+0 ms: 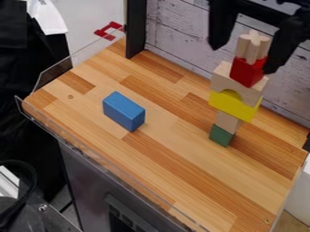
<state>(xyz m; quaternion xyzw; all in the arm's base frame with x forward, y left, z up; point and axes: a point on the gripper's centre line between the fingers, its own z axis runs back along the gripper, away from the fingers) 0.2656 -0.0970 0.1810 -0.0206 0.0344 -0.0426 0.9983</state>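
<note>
The black gripper (245, 43) hangs at the upper right, open, one finger on each side of the top of a block tower. Between its fingers stands a light wooden fluted block (252, 46), with a gap on the left. Under that block is a red block (247, 72), close to the right finger; whether they touch I cannot tell. Lower down come a light wooden arch (237, 84), a yellow block (234, 105), a small wooden block (227, 122) and a green block (221, 135) on the tabletop. A blue block (124, 111) lies apart, left of centre.
The wooden tabletop (163, 149) has a clear plastic rim (103, 161) along its left and front edges. Behind the tower stands a whitewashed plank wall (181, 36) with a black post (136, 29). A red mark (108, 31) sits at the back left corner.
</note>
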